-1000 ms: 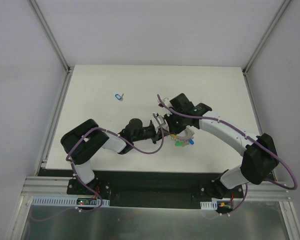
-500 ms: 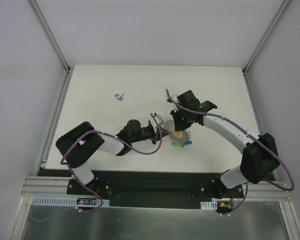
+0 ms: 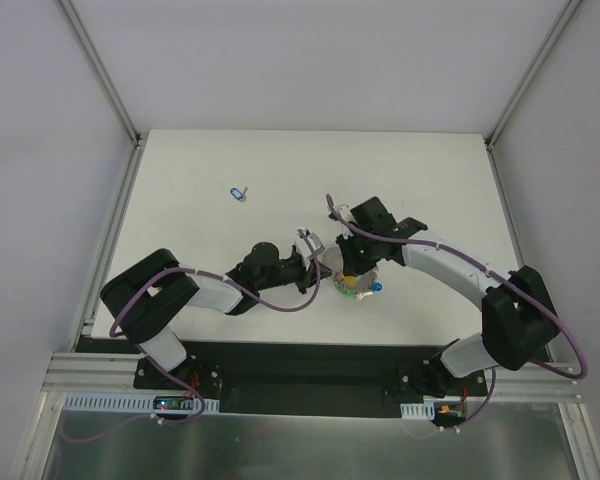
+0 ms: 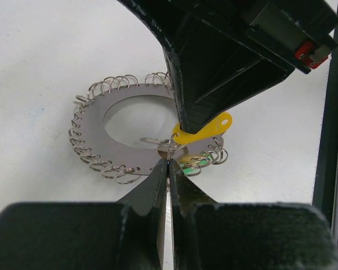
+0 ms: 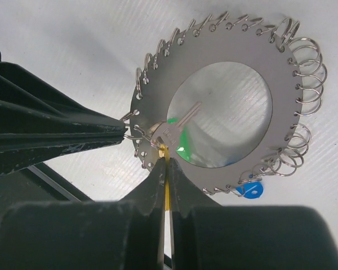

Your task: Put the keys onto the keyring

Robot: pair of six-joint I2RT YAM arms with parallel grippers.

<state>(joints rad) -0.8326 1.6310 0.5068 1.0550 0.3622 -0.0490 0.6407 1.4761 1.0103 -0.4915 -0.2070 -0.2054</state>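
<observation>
The left wrist view shows the left gripper (image 4: 168, 167) clenched on a wire loop at the rim of the flat grey metal keyring (image 4: 93, 121), near the white table's (image 4: 39, 50) middle, with the right gripper (image 5: 167, 164) grasping the yellow-headed key (image 4: 205, 126) just above. Both wrist views show a silver key blade (image 5: 184, 120) across the ring's hole; only the top view shows a separate blue-headed key (image 3: 239, 193) well apart.

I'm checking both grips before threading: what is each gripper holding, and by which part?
The right gripper pinches the yellow key by its plastic head; the left gripper pinches the keyring by its looped rim.
</observation>
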